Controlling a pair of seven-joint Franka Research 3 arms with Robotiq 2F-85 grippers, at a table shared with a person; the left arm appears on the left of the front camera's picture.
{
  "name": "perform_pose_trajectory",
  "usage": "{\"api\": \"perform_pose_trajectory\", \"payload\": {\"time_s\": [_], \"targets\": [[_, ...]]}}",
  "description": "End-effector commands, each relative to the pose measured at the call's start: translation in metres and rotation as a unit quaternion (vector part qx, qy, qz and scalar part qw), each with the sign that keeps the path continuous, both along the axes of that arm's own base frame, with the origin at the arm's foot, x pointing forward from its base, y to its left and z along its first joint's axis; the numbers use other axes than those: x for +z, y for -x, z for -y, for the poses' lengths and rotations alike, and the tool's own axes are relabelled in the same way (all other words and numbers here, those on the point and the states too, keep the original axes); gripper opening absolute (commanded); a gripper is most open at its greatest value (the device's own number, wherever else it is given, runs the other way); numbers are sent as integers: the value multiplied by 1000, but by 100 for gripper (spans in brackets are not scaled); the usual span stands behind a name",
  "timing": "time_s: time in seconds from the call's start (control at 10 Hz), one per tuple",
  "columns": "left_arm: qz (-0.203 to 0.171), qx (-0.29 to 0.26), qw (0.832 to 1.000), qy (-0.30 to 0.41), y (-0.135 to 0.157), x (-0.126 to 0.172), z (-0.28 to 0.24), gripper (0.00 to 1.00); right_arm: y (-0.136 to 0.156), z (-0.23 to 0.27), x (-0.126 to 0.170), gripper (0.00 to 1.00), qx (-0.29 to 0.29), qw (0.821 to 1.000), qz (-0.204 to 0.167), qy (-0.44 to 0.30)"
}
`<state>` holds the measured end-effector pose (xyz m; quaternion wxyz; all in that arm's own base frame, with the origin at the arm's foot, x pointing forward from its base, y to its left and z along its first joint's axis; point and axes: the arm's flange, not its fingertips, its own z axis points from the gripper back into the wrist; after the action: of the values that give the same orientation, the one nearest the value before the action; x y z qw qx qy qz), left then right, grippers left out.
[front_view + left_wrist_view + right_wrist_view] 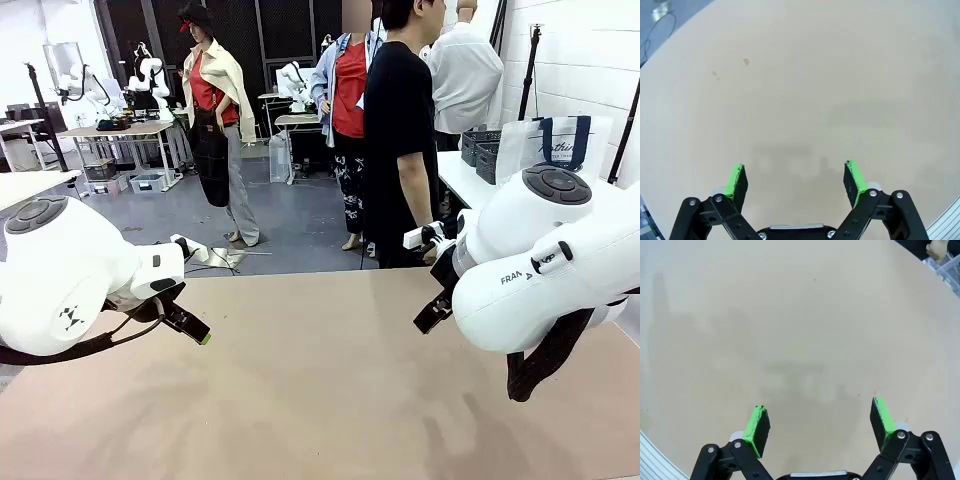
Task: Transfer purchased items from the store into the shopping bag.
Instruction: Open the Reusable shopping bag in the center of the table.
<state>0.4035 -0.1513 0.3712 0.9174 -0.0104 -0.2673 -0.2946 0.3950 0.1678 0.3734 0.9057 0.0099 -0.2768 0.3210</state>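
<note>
L hand (795, 172) was seen wide open w/ nothing between the green pads (735, 177), held over bare brown tabletop (800, 90). R hand (819, 412) was likewise spread wide and empty, above the same surface. No task thing was touched by either hand.

Further out, in the front view, the shopping bag (560, 150) was seen upright on a white side tabletop (455, 175), behind the R arm and well apart from both hands. The grey lattice baskets (482, 150) were set just beside it, toward the person (400, 130) who stood at the far edge of the brown tabletop. The purchased items were presumably inside a basket. They were hidden by its wall, so their place couldn't be confirmed.

Handling, as judged:
- Bag: opaque white fabric, light, floppy, prob. slippery. It would be best taken by the navy strap handles (587, 138) or pinched at the rim to keep the mouth open. The side walls would likely collapse if squeezed.
- Basket: stiff moulded plastic, not fragile. A grip on the rim would be expected to hold.
- Items: their weight and stiffness couldn't be judged from here.

Counts:
- Hands: 2, both empty.
- Bag: 1, w/ 2 strap handles.
- Baskets: approx. 2, close together; the exact no. was hard to tell.
- Items: no. couldn't be told.
</note>
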Motion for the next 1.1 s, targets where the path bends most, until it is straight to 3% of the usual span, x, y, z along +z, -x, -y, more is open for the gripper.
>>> {"api": "perform_pose_trajectory", "payload": {"time_s": [0.0, 1.0], "targets": [[0, 0, 1000, 0, 0, 0, 0, 100, 0, 0, 0, 100, 0, 1000, 0, 0], [0, 0, 1000, 0, 0, 0, 0, 100, 0, 0, 0, 100, 0, 1000, 0, 0]]}}
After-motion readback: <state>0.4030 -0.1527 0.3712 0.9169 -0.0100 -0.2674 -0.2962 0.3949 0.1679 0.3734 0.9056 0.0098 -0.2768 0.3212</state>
